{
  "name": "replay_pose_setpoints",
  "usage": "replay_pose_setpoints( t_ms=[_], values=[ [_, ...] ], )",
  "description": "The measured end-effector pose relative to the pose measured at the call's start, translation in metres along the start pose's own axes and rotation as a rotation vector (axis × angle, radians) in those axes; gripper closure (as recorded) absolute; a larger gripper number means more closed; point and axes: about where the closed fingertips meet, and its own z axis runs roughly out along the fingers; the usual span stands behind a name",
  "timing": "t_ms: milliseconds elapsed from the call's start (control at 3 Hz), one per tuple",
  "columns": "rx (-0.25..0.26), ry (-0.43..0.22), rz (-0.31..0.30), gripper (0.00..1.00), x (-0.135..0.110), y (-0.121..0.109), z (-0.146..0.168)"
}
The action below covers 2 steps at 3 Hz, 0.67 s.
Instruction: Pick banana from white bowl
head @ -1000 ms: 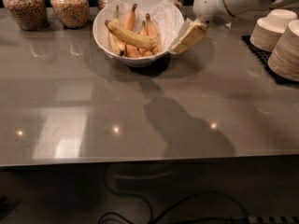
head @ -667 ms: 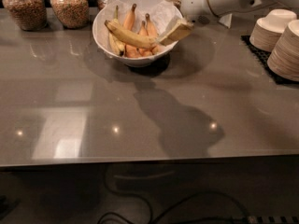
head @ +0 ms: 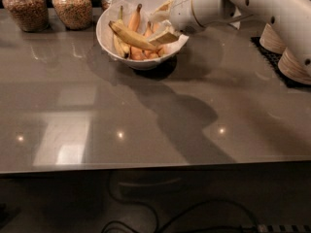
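Two tan fingers (head: 164, 37) of the gripper (head: 162, 22) stand spread apart, clasping nothing, over the right side of the white bowl (head: 104, 29). The lower one lies at the end of the topmost banana (head: 127, 35), though I can't make out whether they touch. More fruit sits beneath it, half buried. The white arm (head: 252, 4) runs off at the top right and covers much of the cream bowl stacks (head: 291, 66). The jars (head: 73, 6) behind are cut off at the top.
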Motion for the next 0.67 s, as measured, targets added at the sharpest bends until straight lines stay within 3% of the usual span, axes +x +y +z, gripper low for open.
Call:
replay_pose_setpoints(
  t_ms=[667],
  values=[
    [-0.064,0.002,0.019,0.38,0.015,0.008,0.048]
  ],
)
